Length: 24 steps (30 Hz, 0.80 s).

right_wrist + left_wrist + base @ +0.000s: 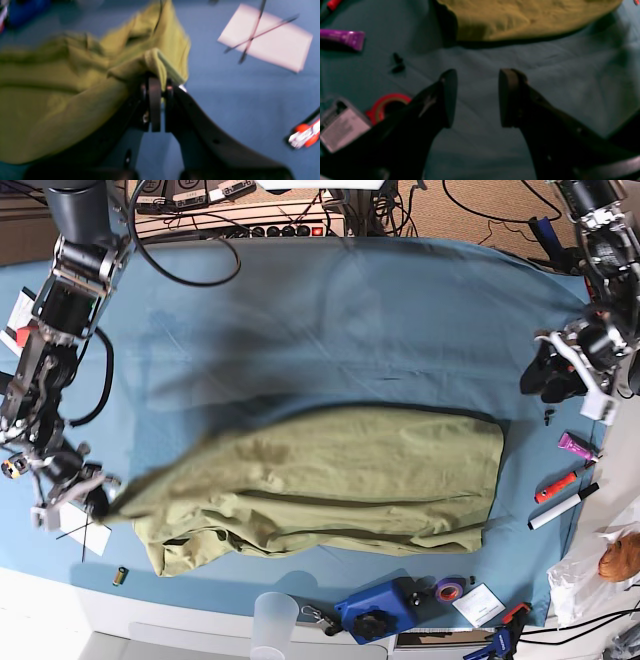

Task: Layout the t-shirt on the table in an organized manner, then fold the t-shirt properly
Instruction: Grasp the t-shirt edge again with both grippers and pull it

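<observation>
The olive-green t-shirt [340, 480] lies spread wide across the front half of the light blue table [350, 310], wrinkled and uneven at its left end. My right gripper [160, 100] is shut on a bunched edge of the t-shirt [62, 100]; in the base view it [100, 502] is at the shirt's left tip, pulling it to a point. My left gripper [477, 97] is open and empty over bare cloth, with the shirt's edge [520, 17] beyond it. In the base view it [548, 375] hovers off the shirt's upper right corner.
A purple tube [345, 38], red tape roll [387, 106], white box [340, 125] and small black bits [397, 65] lie near the left gripper. White paper [265, 35] lies near the right gripper. Markers [555, 485], a blue object [375, 610] and a cup [275, 620] line the table's edges.
</observation>
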### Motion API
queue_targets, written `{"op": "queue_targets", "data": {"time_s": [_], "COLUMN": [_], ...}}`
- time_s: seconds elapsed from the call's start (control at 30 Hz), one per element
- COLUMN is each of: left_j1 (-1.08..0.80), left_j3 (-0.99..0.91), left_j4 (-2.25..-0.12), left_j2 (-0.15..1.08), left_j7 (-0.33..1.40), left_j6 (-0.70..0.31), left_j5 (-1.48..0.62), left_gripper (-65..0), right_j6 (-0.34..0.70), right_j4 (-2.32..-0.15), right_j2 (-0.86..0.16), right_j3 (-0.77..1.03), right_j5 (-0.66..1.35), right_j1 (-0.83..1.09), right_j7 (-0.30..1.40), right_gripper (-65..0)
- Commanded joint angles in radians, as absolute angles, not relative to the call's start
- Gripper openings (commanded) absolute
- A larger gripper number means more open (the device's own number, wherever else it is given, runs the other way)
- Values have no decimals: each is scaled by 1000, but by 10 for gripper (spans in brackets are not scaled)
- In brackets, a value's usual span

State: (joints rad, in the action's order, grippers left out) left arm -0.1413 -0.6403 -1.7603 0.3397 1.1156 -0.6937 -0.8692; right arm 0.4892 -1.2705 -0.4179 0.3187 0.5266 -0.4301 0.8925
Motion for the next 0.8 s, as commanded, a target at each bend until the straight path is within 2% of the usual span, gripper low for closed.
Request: {"op": "queue_targets", "data": {"time_s": [0.0, 0.13, 0.27, 0.37, 0.6, 0.77], "left_j1": [-133, -133, -119, -82, 22, 82], "left_j3": [-617, -471, -330, -249, -173, -173], "left_j4": [-1772, -1747, -1746, -1745, -1669, -1523], "left_j2": [349, 349, 349, 349, 349, 349], "left_j7": [1062, 873, 756, 748, 756, 841], "left_j6": [-698, -698, -686, -587, -440, -445], "left_j5": [-826, -608, -513, -457, -362, -425], "left_gripper": [-377, -377, -377, -377, -377, -377], "right_j6": [474, 437, 426, 427, 430, 430], "right_j4": [-1287, -1287, -1287, -1287, -1287, -1287], "right_j2": [-440, -440, -431, -412, -392, -394], "right_j3": [322, 322, 322, 322, 321, 321], "right_j5": [537, 512, 496, 492, 480, 477], "right_j1": [-474, -511, -509, -504, -484, -482], "right_j7": [862, 841, 846, 870, 875, 889], "right_gripper": [-650, -650, -650, -650, -650, -650]}}
